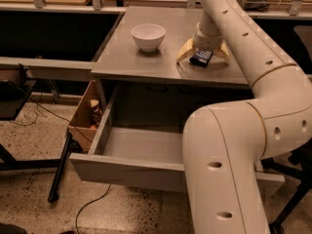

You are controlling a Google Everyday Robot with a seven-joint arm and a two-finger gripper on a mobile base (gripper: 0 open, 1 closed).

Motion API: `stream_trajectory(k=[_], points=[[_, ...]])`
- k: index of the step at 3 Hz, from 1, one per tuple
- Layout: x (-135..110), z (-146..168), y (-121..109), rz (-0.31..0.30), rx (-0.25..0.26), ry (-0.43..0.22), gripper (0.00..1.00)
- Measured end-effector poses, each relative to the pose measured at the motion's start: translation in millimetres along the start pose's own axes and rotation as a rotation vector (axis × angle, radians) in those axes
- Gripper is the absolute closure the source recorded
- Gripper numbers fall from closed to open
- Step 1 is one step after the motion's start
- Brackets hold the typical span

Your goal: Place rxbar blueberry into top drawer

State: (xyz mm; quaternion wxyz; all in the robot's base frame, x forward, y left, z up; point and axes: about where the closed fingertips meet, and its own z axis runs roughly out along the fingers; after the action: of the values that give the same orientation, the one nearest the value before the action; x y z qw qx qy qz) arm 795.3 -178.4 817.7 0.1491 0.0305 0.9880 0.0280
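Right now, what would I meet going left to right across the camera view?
Wooden box → bowl → bar, with the open end effector straddling it on the table.

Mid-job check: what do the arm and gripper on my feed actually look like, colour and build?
The arm is thick, rounded cream-white tubular segments with small dark round holes and thin joint seams; no loose cables show. The gripper, over the grey table right of the white bowl, has two pale yellow-tan fingers, spread open.
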Motion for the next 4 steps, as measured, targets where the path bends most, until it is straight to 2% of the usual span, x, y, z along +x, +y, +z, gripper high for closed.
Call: stream_trajectory(k=[3,4], points=[[-6.8,-17.2,4.2,0.014,-0.008,0.001,0.85],[-5.8,-19.9,4.7,0.013,-0.008,0.001,1.00]])
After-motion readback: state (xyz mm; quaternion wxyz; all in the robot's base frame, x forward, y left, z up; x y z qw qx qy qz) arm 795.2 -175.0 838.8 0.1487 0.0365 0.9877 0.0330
